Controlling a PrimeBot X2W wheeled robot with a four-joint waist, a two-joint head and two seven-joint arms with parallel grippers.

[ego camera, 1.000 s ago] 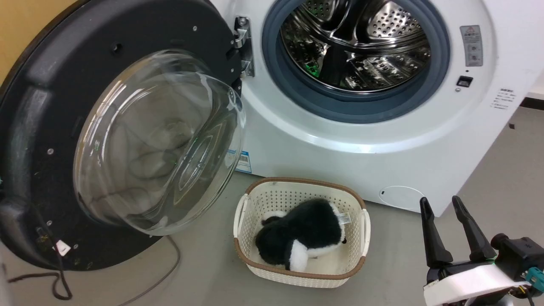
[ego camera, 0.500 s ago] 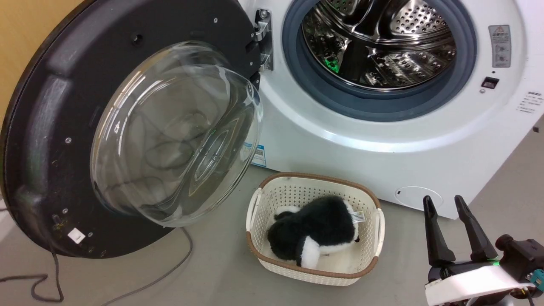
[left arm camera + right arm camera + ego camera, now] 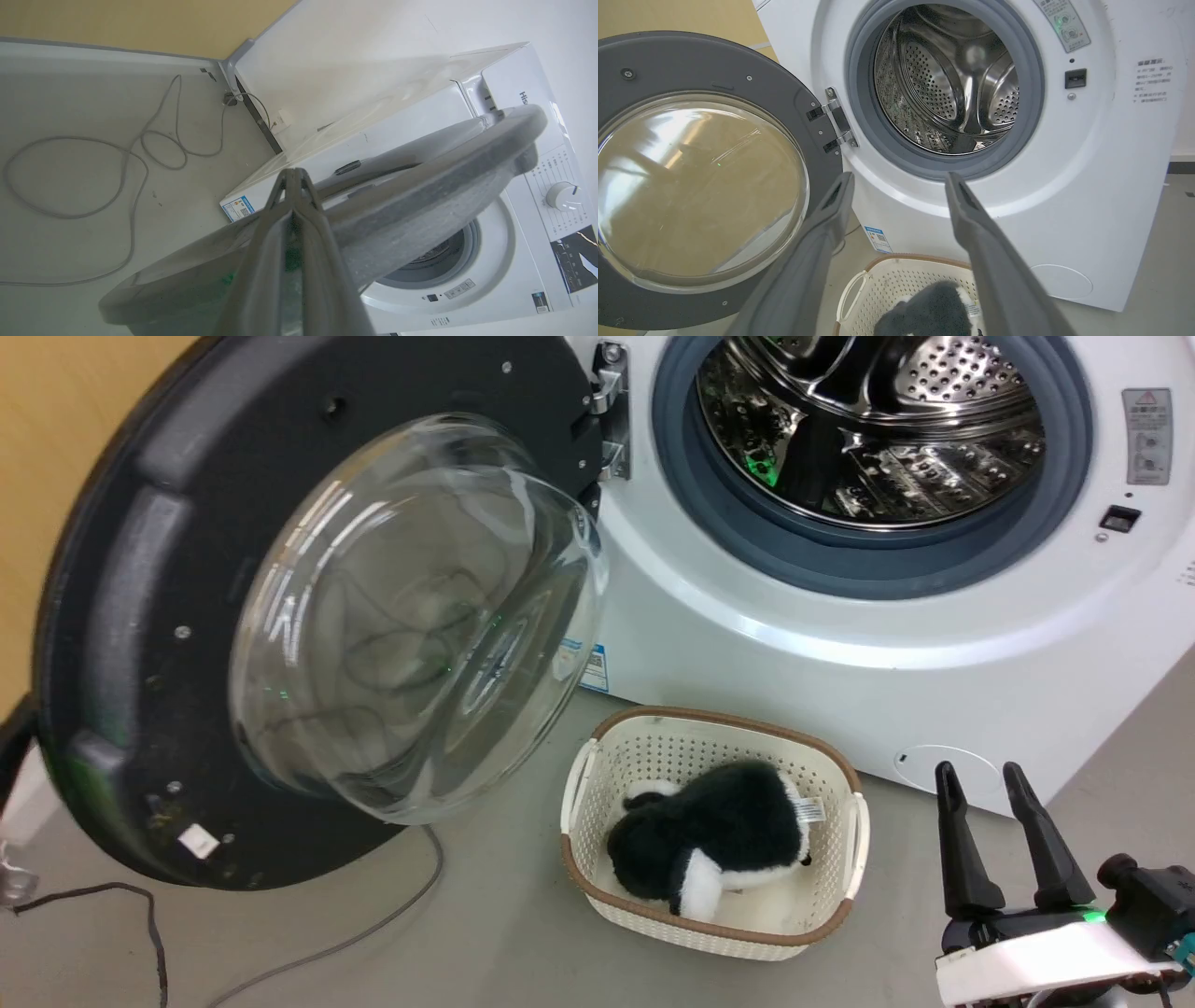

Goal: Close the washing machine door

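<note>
Camera has panned left; washing machine door (image 3: 121,616) open, left gripper (image 3: 294,173) fingers together by its rim, right gripper (image 3: 978,770) fingers spread.

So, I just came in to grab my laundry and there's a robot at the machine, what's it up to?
It is working on shutting the washing machine door, which stands swung wide open on its hinge. The left gripper, fingers shut together, is at the door's outer side by the rim, apparently to push it; contact is hard to confirm. The right gripper hangs open, holding nothing. A basket with a plush toy sits on the floor before the washing machine.
</note>
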